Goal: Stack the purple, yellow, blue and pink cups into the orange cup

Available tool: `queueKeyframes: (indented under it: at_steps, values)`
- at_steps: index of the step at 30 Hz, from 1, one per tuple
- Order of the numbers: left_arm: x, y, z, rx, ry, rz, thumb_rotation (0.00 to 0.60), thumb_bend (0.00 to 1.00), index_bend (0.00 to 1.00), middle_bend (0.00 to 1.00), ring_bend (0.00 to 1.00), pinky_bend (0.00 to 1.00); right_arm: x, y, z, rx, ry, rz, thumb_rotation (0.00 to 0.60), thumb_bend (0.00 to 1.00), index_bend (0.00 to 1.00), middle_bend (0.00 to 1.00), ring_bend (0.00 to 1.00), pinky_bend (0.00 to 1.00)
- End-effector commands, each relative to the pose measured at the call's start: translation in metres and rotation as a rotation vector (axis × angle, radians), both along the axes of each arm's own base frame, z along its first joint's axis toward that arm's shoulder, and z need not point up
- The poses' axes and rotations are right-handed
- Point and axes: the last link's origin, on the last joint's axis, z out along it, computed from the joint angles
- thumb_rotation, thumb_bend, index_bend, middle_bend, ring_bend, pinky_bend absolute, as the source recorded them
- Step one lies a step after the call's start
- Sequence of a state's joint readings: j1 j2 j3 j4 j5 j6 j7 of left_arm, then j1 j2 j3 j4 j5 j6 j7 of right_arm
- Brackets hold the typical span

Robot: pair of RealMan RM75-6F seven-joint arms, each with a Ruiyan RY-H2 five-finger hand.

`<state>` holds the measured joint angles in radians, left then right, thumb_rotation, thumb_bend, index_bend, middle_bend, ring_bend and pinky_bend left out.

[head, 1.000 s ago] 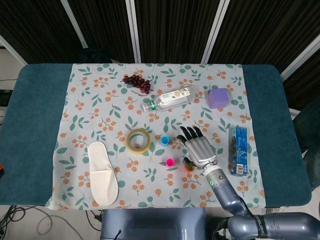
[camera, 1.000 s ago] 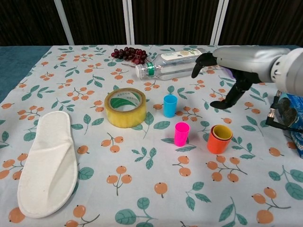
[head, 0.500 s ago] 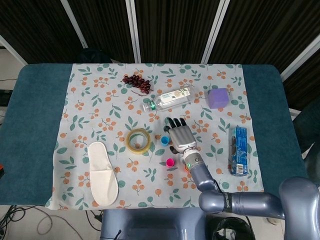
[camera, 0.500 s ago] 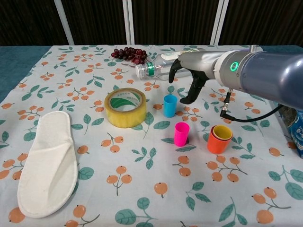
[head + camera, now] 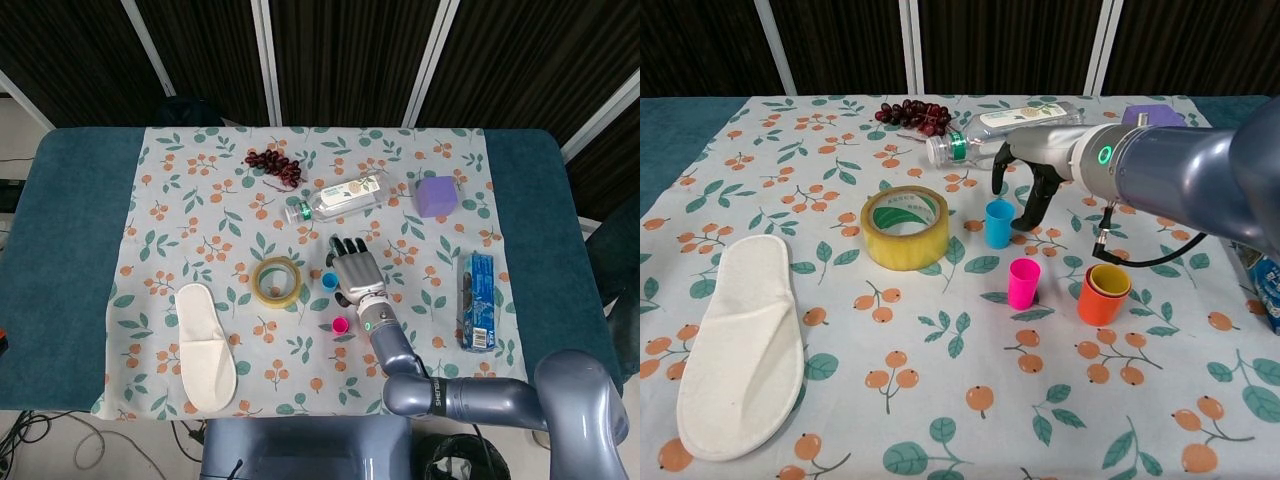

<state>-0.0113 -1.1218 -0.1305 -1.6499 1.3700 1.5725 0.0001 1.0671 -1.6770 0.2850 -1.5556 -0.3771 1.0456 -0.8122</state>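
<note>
The blue cup (image 5: 998, 223) (image 5: 329, 281) stands upright near the table's middle. My right hand (image 5: 1025, 175) (image 5: 350, 268) hovers just to the right of it, fingers spread and curved down on either side of the rim, holding nothing. In front of it stands the pink cup (image 5: 1023, 283) (image 5: 340, 325). To the right is the orange cup (image 5: 1103, 294) with a yellow cup (image 5: 1110, 280) nested inside. No purple cup shows on its own. In the head view my right forearm hides the orange cup. My left hand is out of both views.
A yellow tape roll (image 5: 904, 226) lies left of the blue cup. A plastic bottle (image 5: 1000, 130) and grapes (image 5: 915, 114) are behind the hand. A white slipper (image 5: 740, 340) is at front left. A purple box (image 5: 437, 196) and blue packet (image 5: 477, 300) sit to the right.
My right hand has swept left from above the orange cup to beside the blue cup. The cups have not moved.
</note>
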Motion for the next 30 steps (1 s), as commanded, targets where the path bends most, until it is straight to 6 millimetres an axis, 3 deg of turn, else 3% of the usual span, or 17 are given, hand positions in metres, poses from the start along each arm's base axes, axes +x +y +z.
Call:
queueKeyframes:
  at_steps: [1,24,30]
  values:
    - [-0.0001,-0.0001,0.0002,0.001,0.000,0.001,0.600,0.80,0.18,0.02,0.00,0.00,0.0001,-0.0012,-0.0017,-0.004,-0.006,-0.003,0.600,0.39,0.34,0.00,0.01,0.04]
    - [-0.0008,0.0002,0.0013,0.002,0.000,0.003,0.600,0.80,0.19,0.02,0.00,0.00,0.0036,-0.0057,-0.0116,-0.019,-0.040,-0.013,0.600,0.39,0.44,0.00,0.02,0.06]
    - [-0.0007,0.0003,0.0013,0.002,-0.001,0.003,0.600,0.80,0.19,0.02,0.00,0.00,0.0054,-0.0062,-0.0111,-0.036,-0.055,-0.019,0.600,0.39,0.48,0.00,0.03,0.21]
